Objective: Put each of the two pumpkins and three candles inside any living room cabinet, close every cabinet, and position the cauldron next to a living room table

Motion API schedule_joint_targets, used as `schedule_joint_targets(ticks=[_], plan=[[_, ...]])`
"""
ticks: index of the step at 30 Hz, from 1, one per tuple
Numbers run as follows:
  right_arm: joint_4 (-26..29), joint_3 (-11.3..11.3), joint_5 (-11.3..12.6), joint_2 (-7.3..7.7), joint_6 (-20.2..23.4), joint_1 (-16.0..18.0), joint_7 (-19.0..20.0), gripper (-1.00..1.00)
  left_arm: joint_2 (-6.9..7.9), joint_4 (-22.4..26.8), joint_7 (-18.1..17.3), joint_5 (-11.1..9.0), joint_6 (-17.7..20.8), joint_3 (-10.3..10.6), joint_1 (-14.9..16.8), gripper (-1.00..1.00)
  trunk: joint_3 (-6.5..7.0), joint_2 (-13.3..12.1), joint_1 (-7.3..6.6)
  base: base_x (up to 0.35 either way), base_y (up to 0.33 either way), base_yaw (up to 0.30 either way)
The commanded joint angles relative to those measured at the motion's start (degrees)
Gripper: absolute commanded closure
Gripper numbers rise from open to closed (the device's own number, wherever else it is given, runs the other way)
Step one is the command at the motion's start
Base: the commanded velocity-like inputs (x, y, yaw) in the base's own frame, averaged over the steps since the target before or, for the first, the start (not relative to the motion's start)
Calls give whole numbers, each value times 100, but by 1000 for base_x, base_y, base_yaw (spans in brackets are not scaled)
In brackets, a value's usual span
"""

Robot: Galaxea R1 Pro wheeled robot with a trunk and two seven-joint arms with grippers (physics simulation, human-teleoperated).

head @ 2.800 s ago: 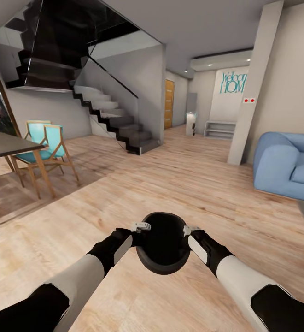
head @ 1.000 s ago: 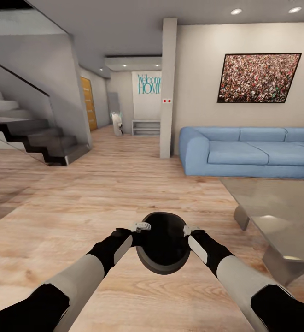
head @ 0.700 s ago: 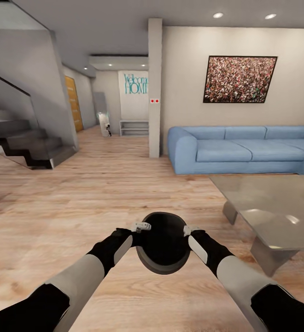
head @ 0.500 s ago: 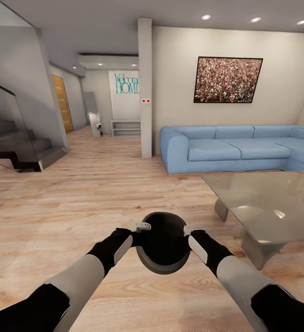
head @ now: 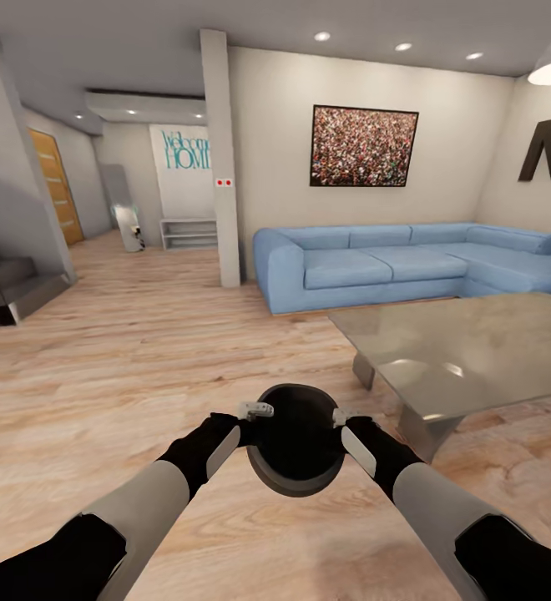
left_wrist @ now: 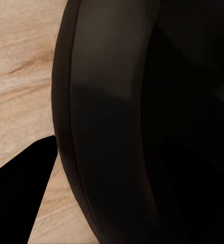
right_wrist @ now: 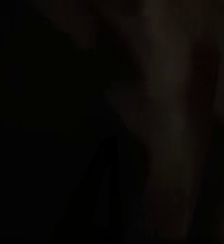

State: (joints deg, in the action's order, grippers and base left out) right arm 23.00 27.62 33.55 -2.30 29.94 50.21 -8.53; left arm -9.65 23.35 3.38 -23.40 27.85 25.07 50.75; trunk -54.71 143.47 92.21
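The black round cauldron (head: 295, 452) hangs above the wooden floor in front of me, held by its rim from both sides. My left gripper (head: 255, 411) is shut on the rim's left side and my right gripper (head: 341, 417) on its right side. In the left wrist view the cauldron's dark wall (left_wrist: 142, 127) is very close, with floor boards beside it. The low table (head: 476, 351), with its glossy grey-beige top and angled legs, stands ahead to the right, about a metre from the cauldron. Pumpkins, candles and cabinet are out of view.
A blue corner sofa (head: 367, 267) runs along the far wall behind the table. A white pillar (head: 221, 159) stands left of it, and dark stairs (head: 8, 288) are at the far left. Open wooden floor (head: 142, 351) lies ahead.
The view has swung to the right: stairs slid off left, sofa and table came further into view. Arms and cauldron keep the same pose relative to me.
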Motion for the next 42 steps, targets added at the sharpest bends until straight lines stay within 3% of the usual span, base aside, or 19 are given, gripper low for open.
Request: schedule_joint_targets(ticks=[1,42], plan=[[-11,-11,-112,28,47,6,-70,100,7,90,36,-77,-96,77,5,100,-5,4,-2,0,72,-296],[-6,-12,-112,28,47,6,-70,100,7,90,23,-77,-95,77,5,100,-5,4,-2,96,276,-296]])
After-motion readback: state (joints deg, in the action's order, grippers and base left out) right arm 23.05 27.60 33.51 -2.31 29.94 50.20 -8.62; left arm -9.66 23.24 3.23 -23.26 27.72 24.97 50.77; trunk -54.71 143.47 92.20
